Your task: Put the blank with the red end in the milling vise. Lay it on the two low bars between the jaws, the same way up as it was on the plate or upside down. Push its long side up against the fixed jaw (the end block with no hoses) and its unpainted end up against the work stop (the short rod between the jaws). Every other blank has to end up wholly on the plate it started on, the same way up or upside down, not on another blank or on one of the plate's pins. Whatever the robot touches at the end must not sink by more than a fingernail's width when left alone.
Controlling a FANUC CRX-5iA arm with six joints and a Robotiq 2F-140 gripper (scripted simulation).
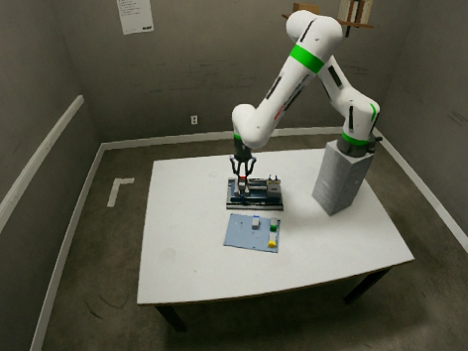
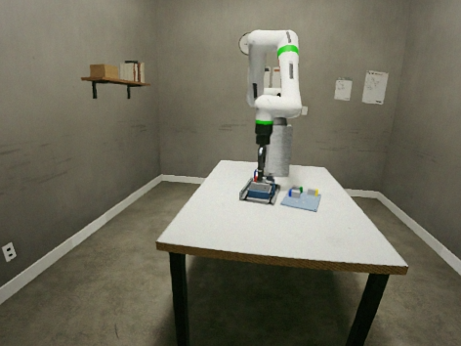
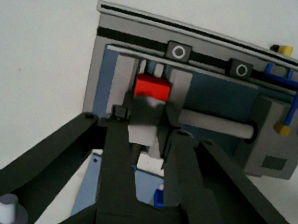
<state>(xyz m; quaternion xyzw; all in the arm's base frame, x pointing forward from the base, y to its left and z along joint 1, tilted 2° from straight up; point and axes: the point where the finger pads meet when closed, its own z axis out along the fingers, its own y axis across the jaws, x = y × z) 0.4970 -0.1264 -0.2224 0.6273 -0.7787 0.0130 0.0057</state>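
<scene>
My gripper (image 1: 242,179) (image 2: 259,177) (image 3: 145,109) is shut on the grey blank with the red end (image 1: 242,177) (image 2: 254,179) (image 3: 150,88). It holds the blank over the left end of the milling vise (image 1: 258,202) (image 2: 259,194) (image 3: 213,99), red end away from the wrist camera. The vise's end with blue and yellow hose fittings (image 1: 272,178) is on the right in the top view, away from the blank. I cannot tell whether the blank touches the low bars. Its unpainted end shows between the fingers.
A light blue plate (image 1: 238,236) (image 2: 304,203) lies in front of the vise with a blue-ended blank (image 1: 256,222), a green-ended blank (image 1: 273,226) and a yellow-ended blank (image 1: 272,243). The arm's grey pedestal (image 1: 342,178) stands at the back right.
</scene>
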